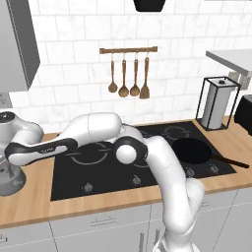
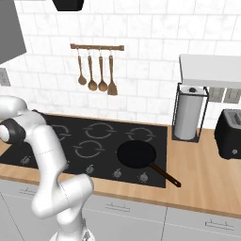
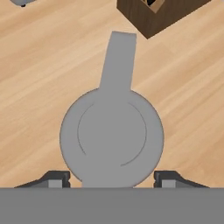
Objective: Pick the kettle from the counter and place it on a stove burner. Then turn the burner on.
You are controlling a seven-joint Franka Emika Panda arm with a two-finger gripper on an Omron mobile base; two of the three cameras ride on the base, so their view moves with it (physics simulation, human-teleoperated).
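Note:
From straight above in the hand view, the kettle (image 3: 111, 138) is a round grey body with its spout pointing up the picture. It stands on the light-brown wooden counter (image 3: 35, 87). My gripper (image 3: 111, 180) hangs over it with the jaws apart, one fingertip (image 3: 54, 179) on each side of the body and very close to it. In the left base view the arm reaches far left over the counter (image 1: 29, 202). The stove burner (image 1: 89, 155), the largest broken ring on the black cooktop, is bare; it also shows in the right base view as the burner (image 2: 89, 149).
A black frying pan (image 1: 194, 150) sits on the front right ring, its handle pointing right. A dark wooden block (image 3: 157, 13) stands just beyond the kettle's spout. A paper-towel holder (image 1: 216, 103) and a toaster (image 2: 230, 134) stand right of the cooktop. Knobs (image 1: 88, 187) line its front edge.

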